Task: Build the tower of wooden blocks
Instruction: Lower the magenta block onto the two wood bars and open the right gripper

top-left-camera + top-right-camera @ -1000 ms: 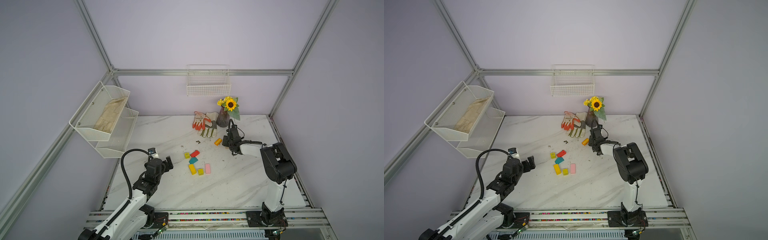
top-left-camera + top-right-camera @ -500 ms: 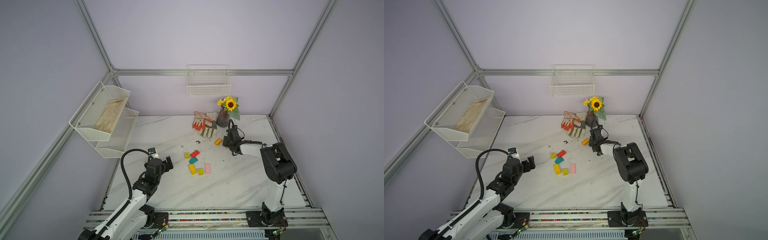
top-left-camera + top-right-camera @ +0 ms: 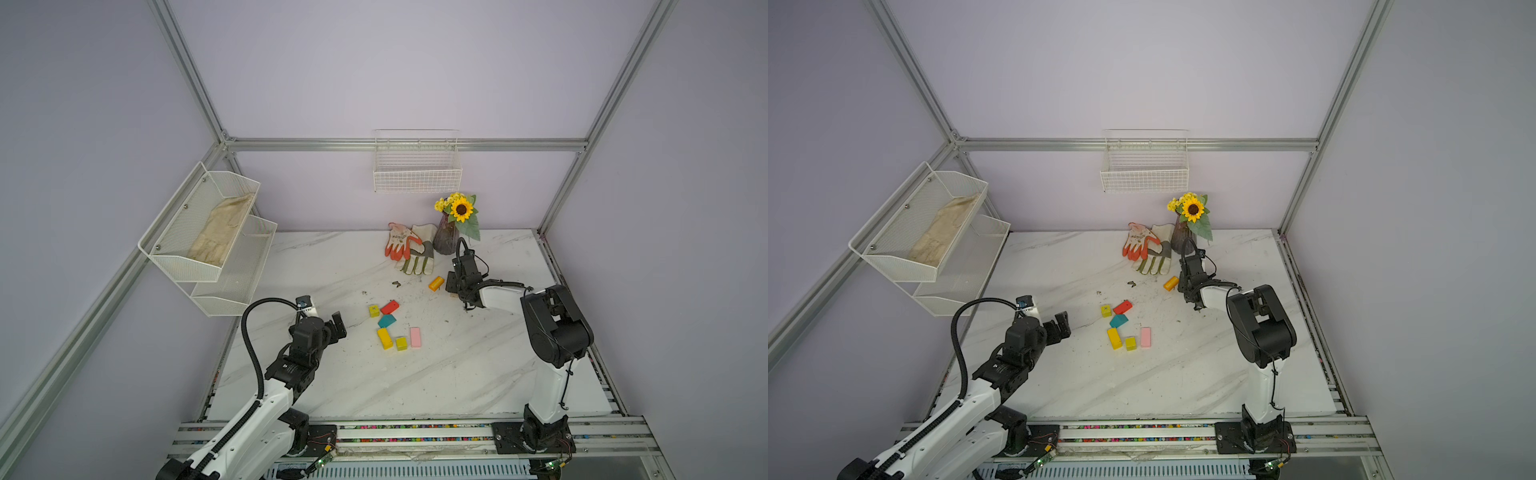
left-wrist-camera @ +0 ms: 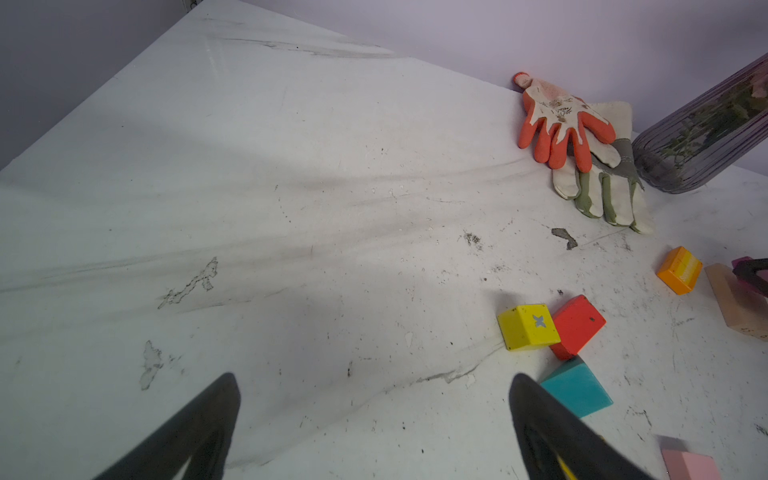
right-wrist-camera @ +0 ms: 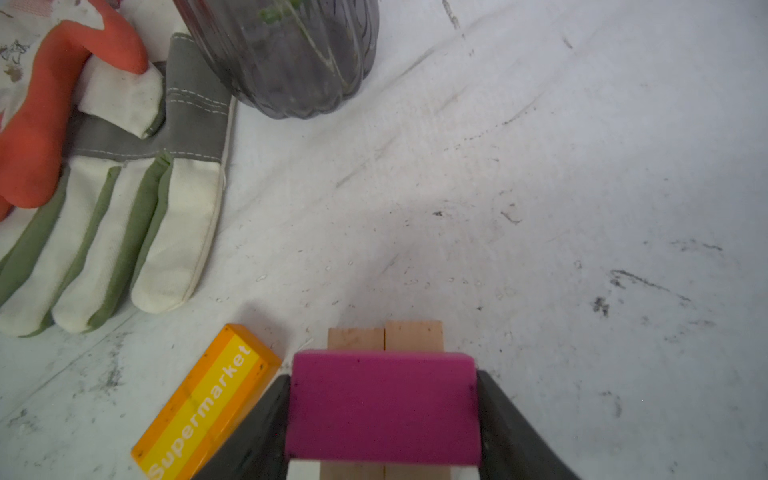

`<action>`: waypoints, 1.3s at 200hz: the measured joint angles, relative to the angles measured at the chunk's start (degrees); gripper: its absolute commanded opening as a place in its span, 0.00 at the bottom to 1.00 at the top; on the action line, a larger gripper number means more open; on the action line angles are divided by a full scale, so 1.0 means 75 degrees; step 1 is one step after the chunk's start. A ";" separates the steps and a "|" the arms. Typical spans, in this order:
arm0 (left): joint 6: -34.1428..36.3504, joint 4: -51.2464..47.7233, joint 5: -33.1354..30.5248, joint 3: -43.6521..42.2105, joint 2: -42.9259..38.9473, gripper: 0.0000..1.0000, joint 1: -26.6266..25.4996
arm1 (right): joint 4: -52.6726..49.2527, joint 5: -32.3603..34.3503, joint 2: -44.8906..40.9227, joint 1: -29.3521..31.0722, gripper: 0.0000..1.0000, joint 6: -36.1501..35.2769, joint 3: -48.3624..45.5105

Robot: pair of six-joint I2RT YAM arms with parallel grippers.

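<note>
My right gripper (image 5: 382, 415) is shut on a magenta block (image 5: 384, 407), held across two tan blocks (image 5: 384, 336) that lie side by side under it; this low stack is the only tower in view. An orange "Supermarket" block (image 5: 203, 403) lies just beside it, also seen from above as the orange block (image 3: 436, 284). Loose wood blocks lie mid-table: a yellow cube (image 3: 374, 310), red (image 3: 390, 307), teal (image 3: 386, 321), a yellow bar (image 3: 385, 338) and pink (image 3: 415, 336). My left gripper (image 3: 338, 326) hangs open and empty to their left.
A dark vase (image 3: 444, 239) with a sunflower and a pair of work gloves (image 3: 409, 249) lie just behind the right gripper. A wire basket (image 3: 417, 166) hangs on the back wall. A two-tier wire rack (image 3: 208, 232) is on the left wall.
</note>
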 measured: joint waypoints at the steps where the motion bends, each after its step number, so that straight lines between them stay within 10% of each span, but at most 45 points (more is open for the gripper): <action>1: 0.0000 0.0000 0.0000 0.0000 0.0000 1.00 0.0000 | 0.0000 0.0000 0.0000 0.0000 0.33 0.0000 0.0000; 260: 0.0000 0.0003 0.0000 0.0000 0.0000 1.00 0.0000 | -0.0032 0.0000 0.0134 0.0000 0.74 -0.0020 0.0099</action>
